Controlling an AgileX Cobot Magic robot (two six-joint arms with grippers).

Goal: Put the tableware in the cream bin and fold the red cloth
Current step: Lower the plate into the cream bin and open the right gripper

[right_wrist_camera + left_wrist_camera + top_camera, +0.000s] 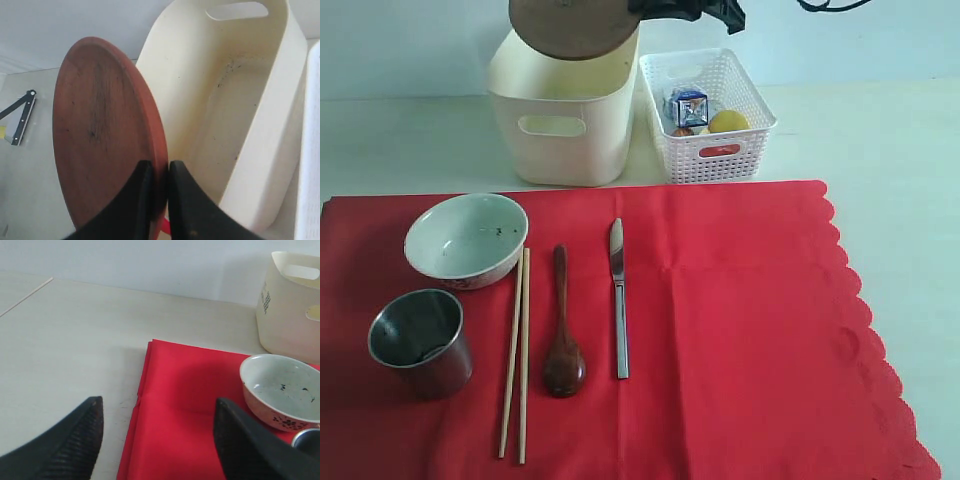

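While the right gripper (159,169) is clamping the plate (100,125) by its rim, tilted over the bin (560,120) | left gripper (157,405) is hanging with jaws spread, empty, well apart from the bin | bowl (465,238), cup (418,340), chopsticks (517,350), spoon (563,330) and knife (618,300) are lying on the unfolded cloth (740,320) in front of the bin

plate (570,25) over bin (560,125), basket (710,150) at its right, bowl (466,238) behind cup (420,340)

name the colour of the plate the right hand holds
The plate is reddish brown, clearest in the right wrist view.
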